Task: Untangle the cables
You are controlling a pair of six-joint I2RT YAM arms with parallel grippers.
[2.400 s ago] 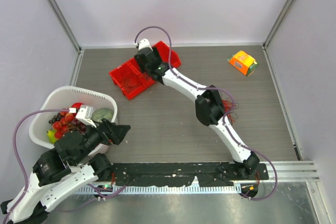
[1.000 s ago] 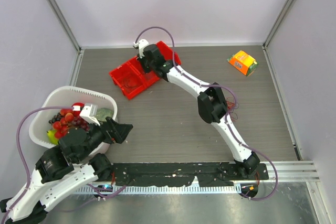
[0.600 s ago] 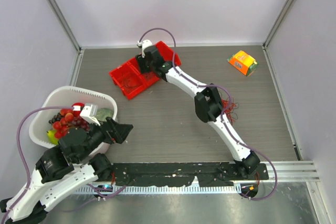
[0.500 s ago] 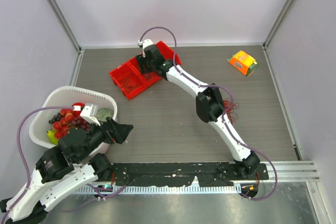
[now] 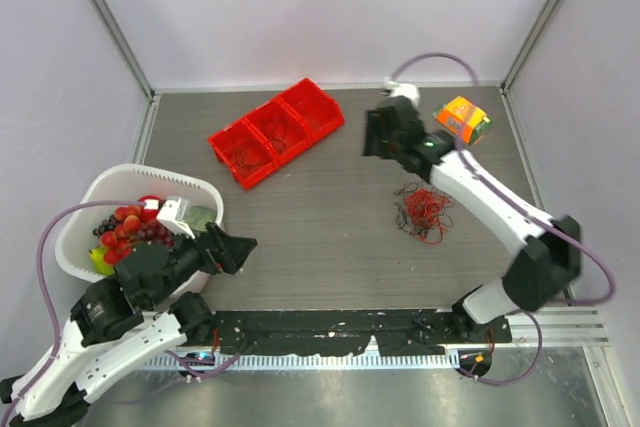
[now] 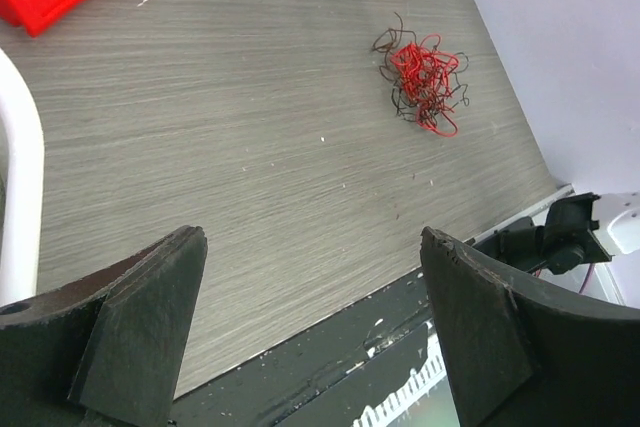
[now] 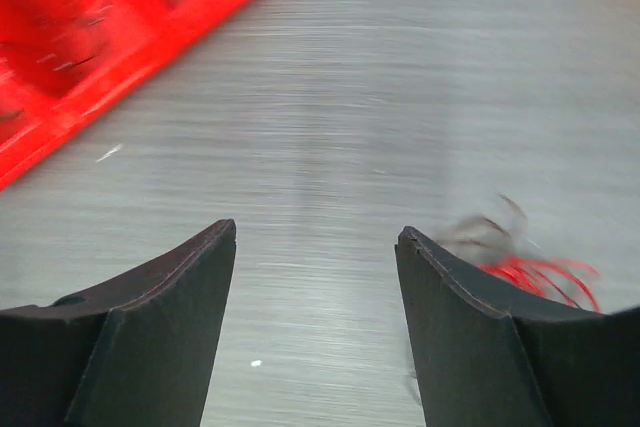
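We see red and dark cables (image 5: 424, 213) tangled on the table (image 5: 320, 237) (well apart from the red bin (image 5: 275, 132)). Both arms' jaws stand spread, empty.

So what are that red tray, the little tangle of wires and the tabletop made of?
Red tray: looks like moulded plastic, with a glossy, even bright red and thin walls and dividers.
Cables: very thin red and dark wires, probably plastic-coated, since they bend into loose loops.
Table: matte grey with printed-looking wood grain, so likely laminate, though real wood can't be ruled out.
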